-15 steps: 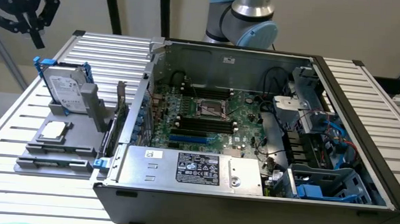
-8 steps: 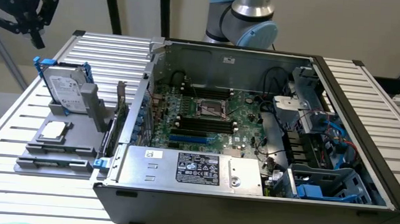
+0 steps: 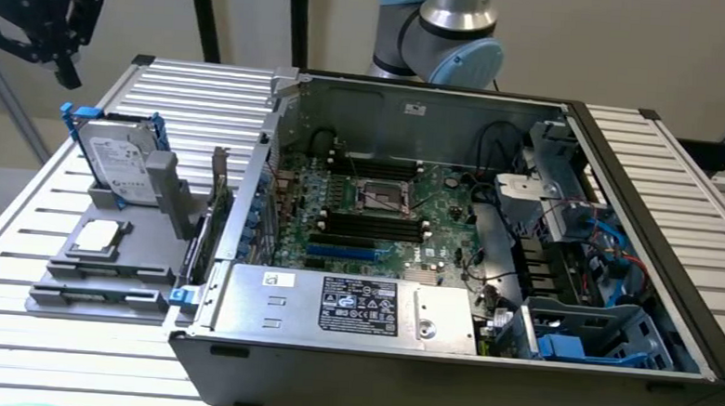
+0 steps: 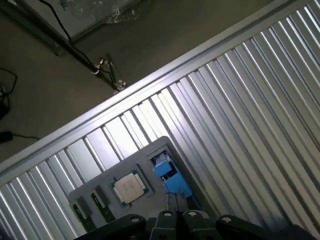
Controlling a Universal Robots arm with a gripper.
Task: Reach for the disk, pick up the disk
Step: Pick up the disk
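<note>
The gripper (image 3: pixel 36 42) hangs high at 10 o'clock in the exterior view. I cannot tell if it is wide or narrow. The disk (image 3: pixel 119 158) stands in a grey holder (image 3: pixel 85 295), at 5 o'clock from the gripper and well apart. It is not reached or picked up yet.
</note>
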